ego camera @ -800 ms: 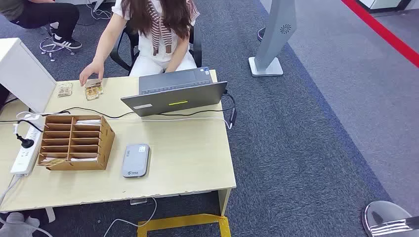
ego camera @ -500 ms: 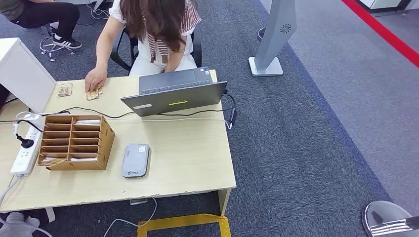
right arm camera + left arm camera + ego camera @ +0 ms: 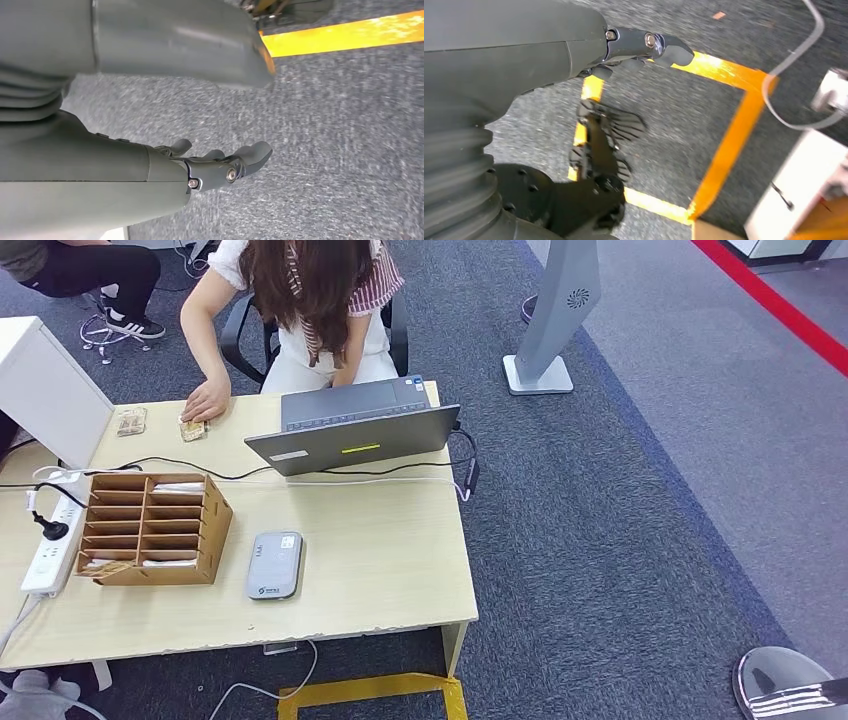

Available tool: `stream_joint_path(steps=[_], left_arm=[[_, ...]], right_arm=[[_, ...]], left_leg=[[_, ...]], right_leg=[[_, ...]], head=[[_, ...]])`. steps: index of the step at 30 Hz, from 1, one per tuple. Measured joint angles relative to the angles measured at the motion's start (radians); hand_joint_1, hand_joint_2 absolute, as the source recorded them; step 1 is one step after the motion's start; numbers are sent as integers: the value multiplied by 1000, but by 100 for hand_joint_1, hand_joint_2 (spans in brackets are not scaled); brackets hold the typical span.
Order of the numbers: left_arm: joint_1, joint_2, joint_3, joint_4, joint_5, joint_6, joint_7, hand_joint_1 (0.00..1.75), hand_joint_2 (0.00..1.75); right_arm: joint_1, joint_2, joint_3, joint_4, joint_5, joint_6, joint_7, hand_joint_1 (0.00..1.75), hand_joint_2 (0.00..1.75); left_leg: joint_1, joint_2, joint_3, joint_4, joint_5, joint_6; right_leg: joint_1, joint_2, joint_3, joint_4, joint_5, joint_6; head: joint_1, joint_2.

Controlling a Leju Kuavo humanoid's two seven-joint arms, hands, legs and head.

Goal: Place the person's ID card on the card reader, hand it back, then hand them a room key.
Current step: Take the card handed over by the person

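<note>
A small card (image 3: 192, 429) lies at the table's far edge, partly under the person's hand (image 3: 207, 400). A second card (image 3: 130, 421) lies just to its left. The grey card reader (image 3: 274, 564) lies flat near the table's front, beside a wooden slotted box (image 3: 150, 527) that holds white cards. My left hand (image 3: 644, 45) hangs over the carpet with its fingers stretched out, and it holds nothing. My right hand (image 3: 220, 162) also hangs above the carpet, fingers apart and empty.
An open grey laptop (image 3: 352, 430) stands at the table's far side, with cables trailing around it. A white power strip (image 3: 50, 545) lies at the left edge. Yellow tape (image 3: 370, 690) marks the floor before the table. A grey stand (image 3: 555, 315) rises at the back right.
The person still sits at the table. Their hand has slid a little to the right along the far edge, now covering part of the card. My arms have not moved.
</note>
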Motion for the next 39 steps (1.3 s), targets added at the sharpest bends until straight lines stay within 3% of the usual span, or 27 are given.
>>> stream_joint_path(steps=[18, 30, 34, 39], left_arm=[[124, -101, 1, -500, -106, -98, -84, 0, 175], [262, -167, -6, -961, -211, -140, -194, 0, 175], [302, -187, -10, -1104, -242, -152, -228, 0, 175], [340, -204, -19, -1272, -297, -156, -282, 0, 175]], right_arm=[[-23, 28, -108, 31, 224, -30, 83, 0, 0], [-39, 44, -180, 53, 354, -51, 127, 0, 0], [-44, 50, -203, 60, 393, -61, 141, 0, 175], [-51, 56, -230, 67, 444, -66, 162, 0, 175]], left_leg=[[0, 0, 0, 0, 0, 0], [0, -1, 0, 0, 0, 0], [0, -1, 0, 0, 0, 0], [0, -1, 0, 0, 0, 0]], right_leg=[[0, 0, 0, 0, 0, 0], [0, -1, 0, 0, 0, 0], [0, -1, 0, 0, 0, 0], [0, -1, 0, 0, 0, 0]], head=[[0, 0], [0, 0], [0, 0], [0, 0]])
